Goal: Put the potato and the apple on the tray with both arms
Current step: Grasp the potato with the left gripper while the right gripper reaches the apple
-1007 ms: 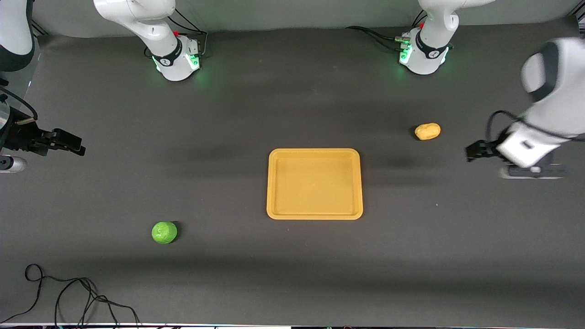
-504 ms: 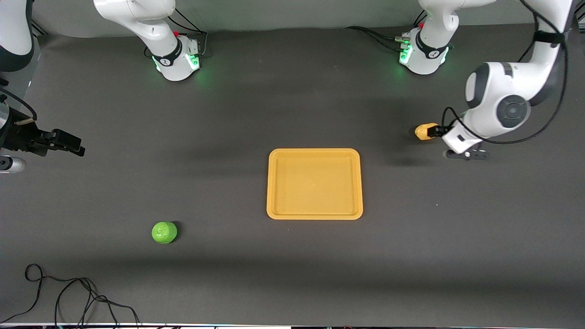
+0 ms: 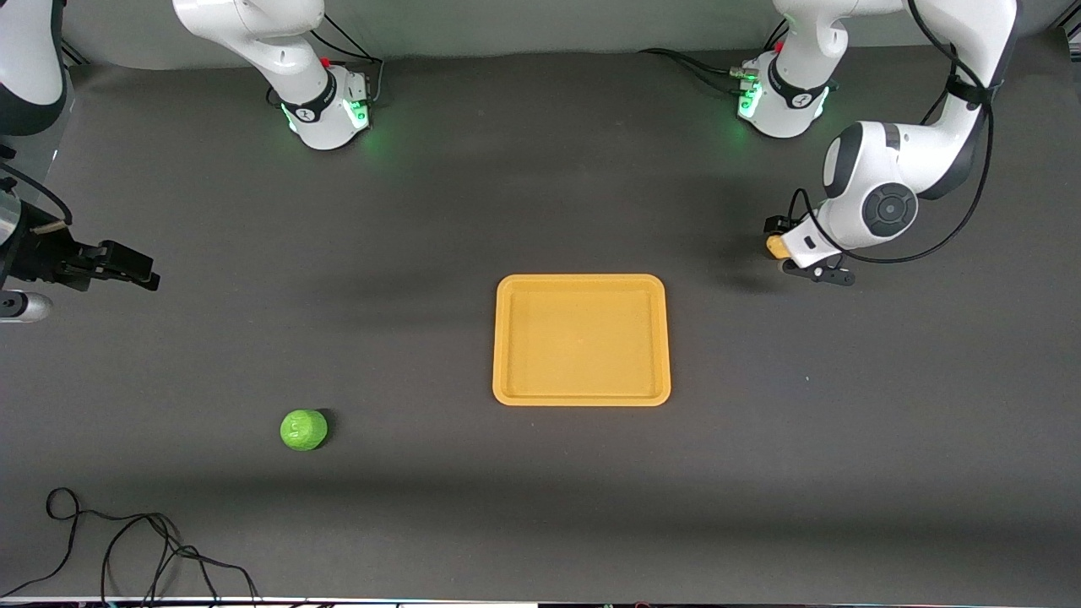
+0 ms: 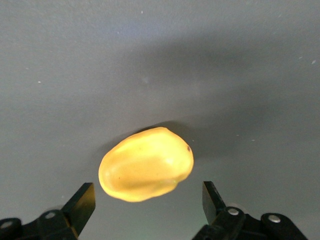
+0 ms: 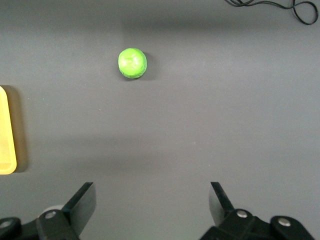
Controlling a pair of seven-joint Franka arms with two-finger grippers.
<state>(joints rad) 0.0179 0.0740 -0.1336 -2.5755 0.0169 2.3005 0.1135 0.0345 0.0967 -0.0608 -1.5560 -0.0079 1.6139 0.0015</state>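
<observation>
The yellow-orange potato [image 3: 772, 246] lies on the dark table toward the left arm's end, mostly hidden under the left hand. In the left wrist view the potato [image 4: 146, 170] sits just ahead of my open left gripper [image 4: 148, 194], a finger on each side, not touching. My left gripper [image 3: 784, 248] hangs low over it. The green apple [image 3: 303, 429] lies toward the right arm's end, nearer the front camera than the tray [image 3: 581, 339]. It also shows in the right wrist view [image 5: 132, 63]. My right gripper [image 3: 135, 272] waits open and empty, away from the apple; its fingers [image 5: 82, 200] frame bare table.
A black cable [image 3: 127, 549] loops on the table at the front edge, near the right arm's end; it also shows in the right wrist view [image 5: 280, 7]. The tray's edge [image 5: 6, 130] shows in that view. Both arm bases stand along the table's back edge.
My left arm has swung in from the table's end to the potato, and its open gripper now hangs over it. The right arm, apple and tray have barely moved.
</observation>
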